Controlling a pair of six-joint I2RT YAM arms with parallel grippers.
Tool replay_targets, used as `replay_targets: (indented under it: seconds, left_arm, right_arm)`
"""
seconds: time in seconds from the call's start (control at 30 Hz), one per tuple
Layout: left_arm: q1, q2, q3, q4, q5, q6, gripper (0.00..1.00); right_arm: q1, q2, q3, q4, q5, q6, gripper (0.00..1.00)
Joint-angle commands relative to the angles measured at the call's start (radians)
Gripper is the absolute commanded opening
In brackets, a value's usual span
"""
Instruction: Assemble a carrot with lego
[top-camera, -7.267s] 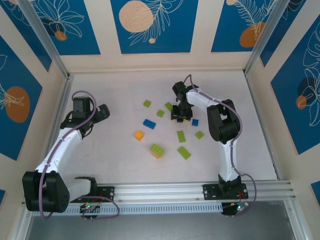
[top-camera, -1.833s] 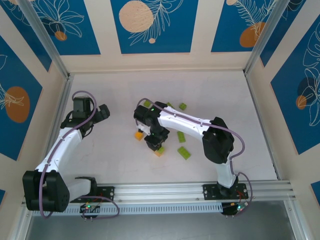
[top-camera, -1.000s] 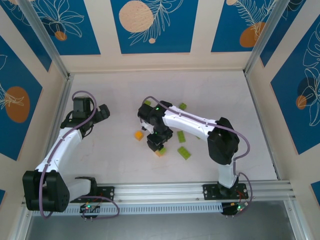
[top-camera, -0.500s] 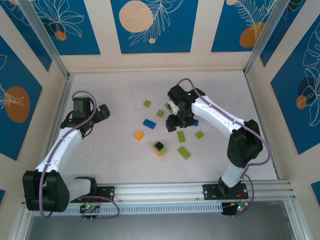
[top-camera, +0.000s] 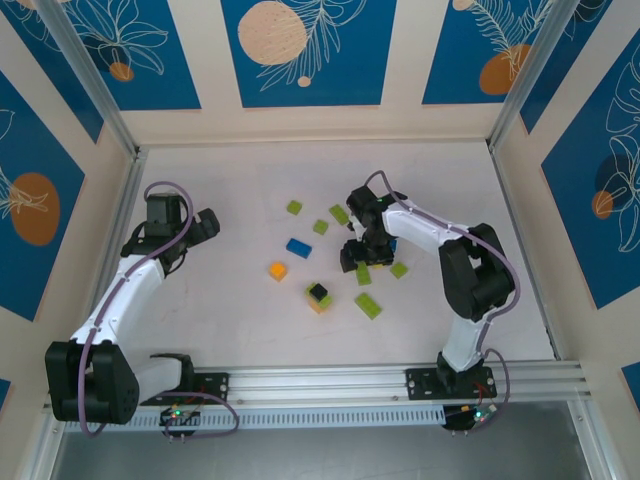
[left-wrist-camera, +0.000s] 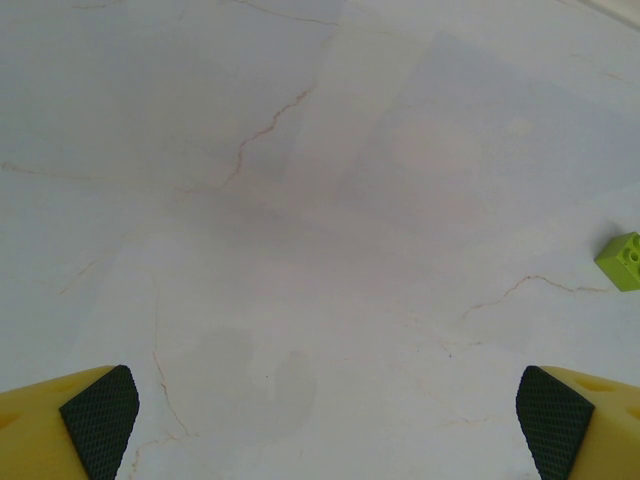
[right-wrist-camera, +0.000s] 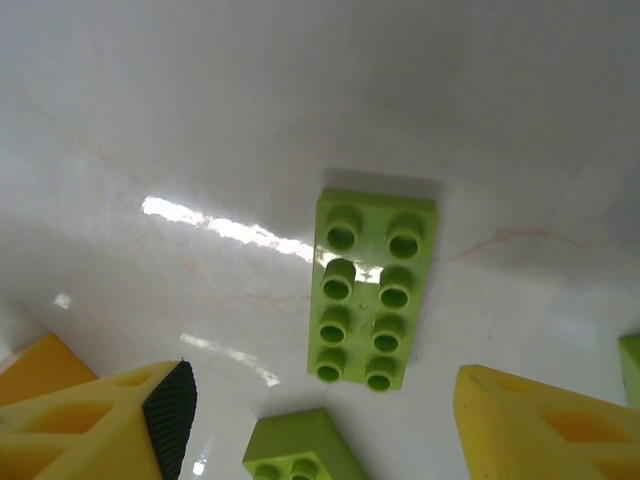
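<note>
Looking at the top view, you could see that the right end effector (top-camera: 357, 255) had left the small stack of lime green and orange studded plastic bricks (top-camera: 316, 303) near the middle of the tabletop (top-camera: 220, 320). That stack carried a tiny black plastic brick (top-camera: 319, 292) on top, which was not there some seconds before. So one piece was added, and my judgement is that the carrot was only begun, because most bricks lay loose.

The right end effector had come back to the group of bricks on the right side. In the right wrist view its yellow fingers (right-wrist-camera: 150, 420) were spread, with nothing between them, and they hung above a long lime green plastic brick with eight studs (right-wrist-camera: 370, 290), which lay flat on the tabletop. This brick was probably your next piece.

The left end effector (top-camera: 205, 225) stayed at the left, well apart from the bricks, its jaws spread wide and empty. A blue plastic brick (top-camera: 298, 247) and a single orange plastic brick (top-camera: 278, 270) lay between the two arms.

The tabletop was white and glossy with thin veins like marble. Cream walls with blue panels (top-camera: 300, 50), painted with orange circles and leaves, closed it on three sides, and a metal rail (top-camera: 330, 380) ran along the near edge.
</note>
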Motion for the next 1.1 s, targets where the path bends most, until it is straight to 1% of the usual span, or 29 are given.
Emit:
replay_targets:
  seconds: [0.0,0.17,0.37,0.47,0.73,0.87,1.07]
  left_arm:
    - [0.008,-0.006,0.004,-0.023,-0.003,0.004,1.0]
    - [0.008,-0.006,0.003,-0.021,-0.003,0.004,1.0]
    - [0.009,-0.002,0.001,-0.017,-0.003,0.004,0.99]
    - [0.008,-0.002,0.001,-0.017,-0.003,0.005,0.99]
    - [0.009,0.0,0.001,-0.013,-0.001,0.004,1.0]
    - [0.008,-0.001,0.001,-0.015,0.0,0.003,1.0]
    - [0.009,-0.002,0.0,-0.015,0.0,0.003,1.0]
  right_arm:
    - [-0.015,0.035,0.001,0.023,-0.022,0.014,0.69]
    - [-0.028,0.072,0.007,0.027,-0.012,0.011,0.68]
    - [-0.025,0.09,0.0,0.028,-0.01,0.004,0.64]
    - [-0.024,0.096,-0.002,0.025,-0.007,0.001,0.55]
    - [-0.006,0.111,0.001,0.001,0.039,-0.009,0.54]
    - [-0.002,0.113,-0.003,0.002,0.044,-0.006,0.47]
    - [0.002,0.113,-0.002,-0.001,0.045,-0.007,0.41]
